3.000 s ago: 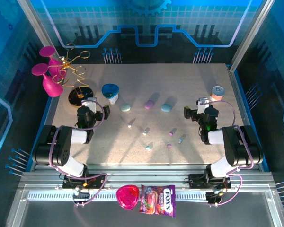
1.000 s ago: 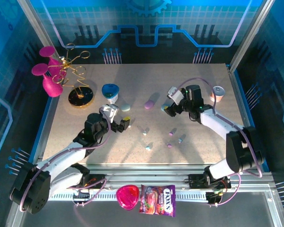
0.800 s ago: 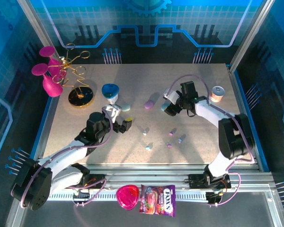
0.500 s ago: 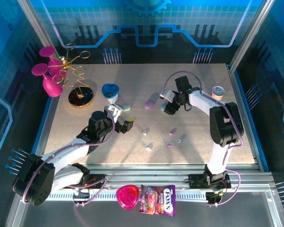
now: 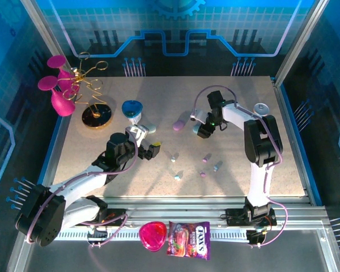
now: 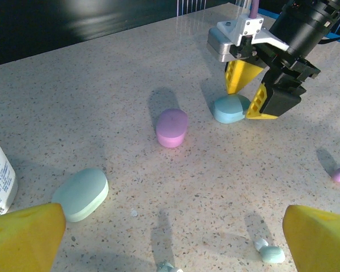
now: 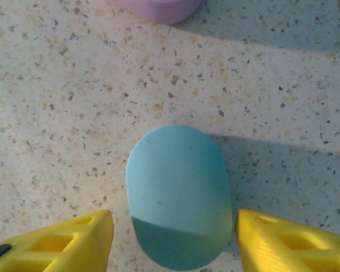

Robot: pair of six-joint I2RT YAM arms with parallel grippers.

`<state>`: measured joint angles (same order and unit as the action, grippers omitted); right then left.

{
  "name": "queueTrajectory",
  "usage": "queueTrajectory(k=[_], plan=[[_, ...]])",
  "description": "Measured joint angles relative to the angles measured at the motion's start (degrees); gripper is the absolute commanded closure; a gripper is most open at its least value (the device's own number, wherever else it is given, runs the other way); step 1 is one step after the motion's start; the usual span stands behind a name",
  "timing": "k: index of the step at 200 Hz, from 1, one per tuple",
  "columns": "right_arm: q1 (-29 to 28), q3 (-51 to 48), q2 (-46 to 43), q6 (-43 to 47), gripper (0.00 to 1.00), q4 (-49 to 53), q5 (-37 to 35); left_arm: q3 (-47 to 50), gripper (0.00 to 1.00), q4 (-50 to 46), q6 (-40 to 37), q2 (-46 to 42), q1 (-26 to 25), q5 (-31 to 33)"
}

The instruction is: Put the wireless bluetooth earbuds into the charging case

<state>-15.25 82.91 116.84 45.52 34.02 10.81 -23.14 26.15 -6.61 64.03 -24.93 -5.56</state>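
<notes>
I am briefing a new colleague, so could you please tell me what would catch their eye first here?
The right arm's yellow fingers straddle a light blue case near the middle of the table. A bright pink ornament stands by its far left corner. Tiny earbuds dot the near half.

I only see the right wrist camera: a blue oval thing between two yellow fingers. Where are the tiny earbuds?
Observer: Several earbuds lie loose on the table, nearer the arms' bases than that blue case.
Operator: Is the other arm holding one?
Observer: No, the left gripper is wide open, nothing between its fingers.
Operator: Any more cases?
Observer: Yes, a mint case lies closed, beyond the lilac case toward the left arm's side.
</notes>
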Motion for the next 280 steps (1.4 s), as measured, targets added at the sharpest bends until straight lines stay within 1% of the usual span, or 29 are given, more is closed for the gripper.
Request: queueTrajectory(k=[32,40,47,77,96,141,180,209,230,280], plan=[[0.0,1.99,2.01,0.28,0.44,1.18,0.0,0.0,0.01,0.0,0.0,0.0,0.0,-0.33],[0.04,2.34,2.34,0.44,0.49,1.4,0.0,0.0,0.01,0.0,0.0,0.0,0.0,-0.33],[0.04,2.58,2.54,0.5,0.51,1.64,-0.02,0.0,0.01,0.0,0.0,0.0,0.0,-0.33],[0.33,2.93,2.8,0.92,0.52,2.62,0.02,0.0,0.01,0.0,-0.02,0.0,0.0,-0.33],[0.46,2.93,2.8,1.22,0.59,2.86,0.02,0.0,0.01,0.0,-0.02,0.04,0.0,-0.33],[0.68,2.93,2.78,1.09,0.62,2.89,0.46,-0.33,0.01,0.02,0.0,1.25,0.0,-0.52],[0.68,1.99,2.19,1.03,0.62,2.19,1.01,-0.96,0.01,0.26,0.0,1.55,0.0,-0.98],[0.68,0.02,0.13,0.42,0.62,1.9,2.21,-1.18,0.01,0.57,0.0,2.05,0.0,-1.99],[0.68,-1.75,-2.84,-0.55,0.62,1.29,3.34,-1.42,0.01,1.33,-0.5,3.26,0.0,-3.89],[-0.61,-7.5,-13.9,-3.56,0.62,-1.49,5.33,-3.61,0.01,3.69,-1.95,7.21,-0.02,-11.76]])
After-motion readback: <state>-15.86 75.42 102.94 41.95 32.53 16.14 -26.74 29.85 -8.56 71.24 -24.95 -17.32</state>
